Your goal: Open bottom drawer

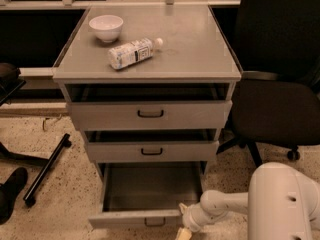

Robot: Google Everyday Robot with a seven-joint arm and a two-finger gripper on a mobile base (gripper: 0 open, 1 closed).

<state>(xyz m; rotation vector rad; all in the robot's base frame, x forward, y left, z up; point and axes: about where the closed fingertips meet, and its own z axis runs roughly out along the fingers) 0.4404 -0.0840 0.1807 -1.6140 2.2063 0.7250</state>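
The bottom drawer (pixel 150 189) is the lowest of three grey drawers in the cabinet. It is pulled well out, and its inside shows dark and bare. Its narrow front panel (pixel 132 219) carries a small black loop handle (pixel 155 222). My gripper (pixel 183 228) is at the right end of that front panel, low in the view, on a white arm (pixel 225 206) that reaches in from the right. It lies to the right of the handle.
The middle drawer (pixel 151 151) and top drawer (pixel 150 114) are each slightly ajar. A white bowl (pixel 106 27) and a lying plastic bottle (pixel 132 53) are on the cabinet top. A black office chair (pixel 280 104) stands on the right. Black chair legs (pixel 45 169) are on the left floor.
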